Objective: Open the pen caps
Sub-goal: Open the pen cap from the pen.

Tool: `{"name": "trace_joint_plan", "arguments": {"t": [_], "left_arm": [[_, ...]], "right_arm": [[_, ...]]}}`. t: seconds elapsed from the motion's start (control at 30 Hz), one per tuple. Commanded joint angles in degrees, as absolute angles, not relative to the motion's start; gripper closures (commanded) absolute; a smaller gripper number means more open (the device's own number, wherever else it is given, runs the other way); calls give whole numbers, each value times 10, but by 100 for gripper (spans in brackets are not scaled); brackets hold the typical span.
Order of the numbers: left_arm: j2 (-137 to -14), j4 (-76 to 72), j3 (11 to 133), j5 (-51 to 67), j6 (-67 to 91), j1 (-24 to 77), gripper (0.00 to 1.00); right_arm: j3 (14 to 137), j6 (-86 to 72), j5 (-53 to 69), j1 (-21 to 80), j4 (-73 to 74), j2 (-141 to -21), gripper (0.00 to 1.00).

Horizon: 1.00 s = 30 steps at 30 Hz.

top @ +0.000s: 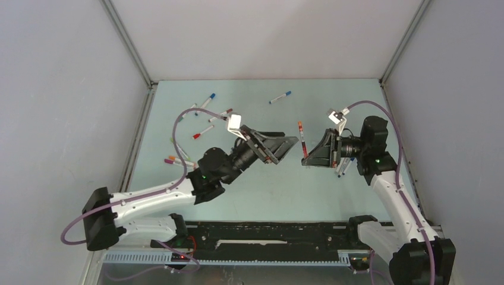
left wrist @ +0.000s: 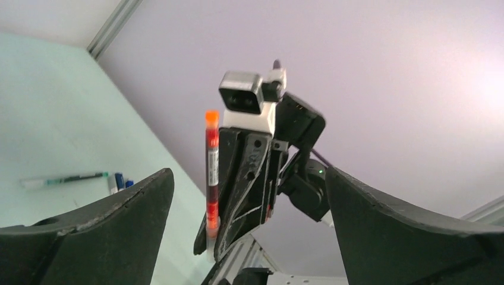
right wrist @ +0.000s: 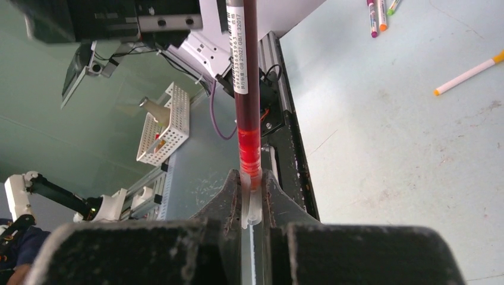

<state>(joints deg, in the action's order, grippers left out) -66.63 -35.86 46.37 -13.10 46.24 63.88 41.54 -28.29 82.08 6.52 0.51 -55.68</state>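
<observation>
A red pen (top: pixel 302 139) is held up off the table with my right gripper (top: pixel 308 159) shut on its lower, clear end. In the right wrist view the fingers (right wrist: pixel 229 196) pinch that clear end (right wrist: pixel 252 205), and the labelled red barrel (right wrist: pixel 245 71) rises straight up from it. My left gripper (top: pixel 288 147) faces the pen from the left, open and empty. In its own view the fingers (left wrist: pixel 119 219) stand wide apart on either side of the pen (left wrist: pixel 211 172). Other pens lie capped on the table, with a blue cap (top: pixel 213 95) and a red cap (top: pixel 196 136).
Several pens are scattered over the back left of the table, one with a blue cap (top: pixel 289 93) further right. A magenta and orange pair (top: pixel 173 160) lies by the left arm. More pens (top: pixel 343 169) lie under the right wrist. Walls enclose the table (top: pixel 261 190).
</observation>
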Motion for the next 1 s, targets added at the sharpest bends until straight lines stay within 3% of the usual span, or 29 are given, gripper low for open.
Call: {"name": "trace_joint_plan", "arguments": {"t": [0.0, 0.47, 0.77, 0.83, 0.87, 0.97], "left_arm": [[-636, -383, 429, -71, 432, 617, 0], [-754, -468, 471, -17, 463, 626, 14], [-762, -463, 488, -36, 453, 628, 20], [-766, -462, 493, -38, 452, 628, 25], [-770, -459, 501, -37, 450, 628, 34], [-776, -458, 508, -30, 448, 627, 47]], "right_arm": [[416, -237, 853, 61, 19, -543, 100], [410, -263, 860, 62, -12, -545, 100], [405, -269, 856, 63, -20, -548, 100], [404, -269, 856, 64, -21, -548, 100], [403, -269, 856, 64, -22, -548, 100], [403, -269, 856, 64, -23, -548, 100]]}}
